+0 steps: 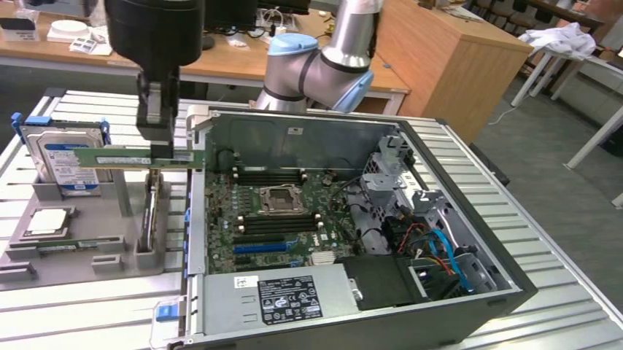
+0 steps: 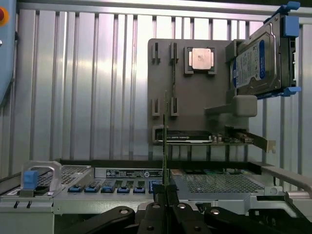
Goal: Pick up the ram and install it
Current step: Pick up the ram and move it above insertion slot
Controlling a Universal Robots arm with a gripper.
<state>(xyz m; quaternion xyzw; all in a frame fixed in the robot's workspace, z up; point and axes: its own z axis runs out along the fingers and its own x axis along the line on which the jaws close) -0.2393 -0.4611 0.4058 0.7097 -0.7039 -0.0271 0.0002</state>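
Exterior view: tool hangs vertical, clamped on level ram.

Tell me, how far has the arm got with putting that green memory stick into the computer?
Done: the ram is up off the grey tray. In hand: the gripper is shut on it, holding it level in the air beside the open case. Left: it is not installed yet; the black slots on the motherboard look empty.
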